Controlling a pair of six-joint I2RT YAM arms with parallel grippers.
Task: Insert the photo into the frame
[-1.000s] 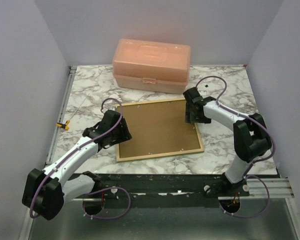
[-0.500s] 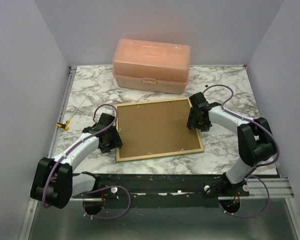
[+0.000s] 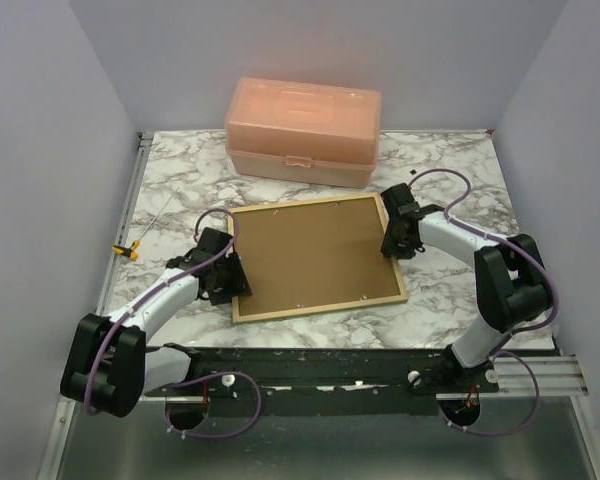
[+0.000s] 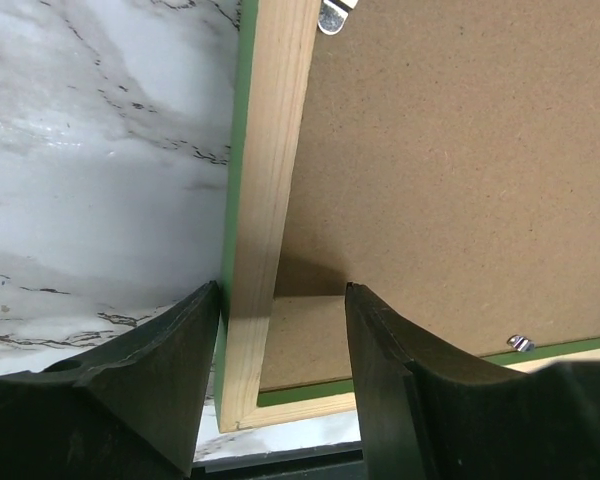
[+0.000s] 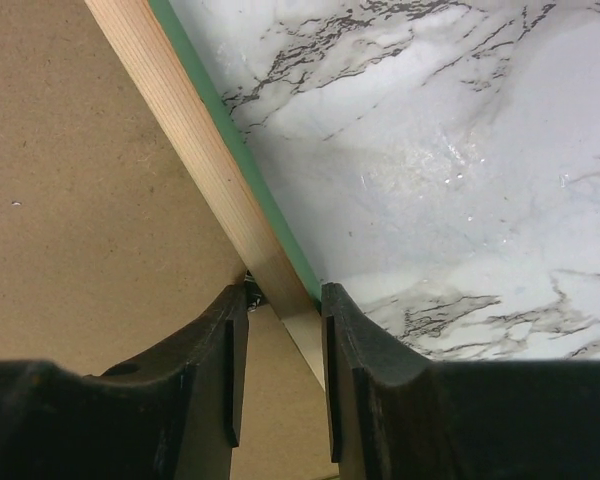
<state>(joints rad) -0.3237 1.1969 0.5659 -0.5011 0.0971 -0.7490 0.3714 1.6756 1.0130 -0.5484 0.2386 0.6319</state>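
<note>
We find the thin rectangular picture frame (image 3: pixel 320 308), green on its front and pale wood on its back, lying face down on the white-and-grey marbled table (image 3: pixel 180 180). It sits in the near middle of the table, between the two arms and slightly skewed to the table edges. A plain brown fibreboard backing board (image 3: pixel 315 250) fills its opening. Small metal retaining clips (image 4: pixel 520 343) sit along the inner edge of the rail. A peach translucent plastic box (image 3: pixel 303 130) with a latched lid stands behind the frame at the far side of the table, apart from it.

The left gripper (image 3: pixel 223 280) is low over the left rail, near the near-left corner. In the left wrist view its jaws straddle the rail. We see the outer finger (image 4: pixel 170 350) against the green outside edge. The inner finger (image 4: pixel 380 350) stands over the backing board, with a clear gap to the wood. The claw is therefore partly open and grips nothing.

The right gripper (image 3: pixel 398 240) is low over the right rail, about midway along it. In the right wrist view the rail fills the narrow space between the two fingers. We read this claw as closed on the frame rail, one finger on the backing-board side and one on the green outside edge.
</note>
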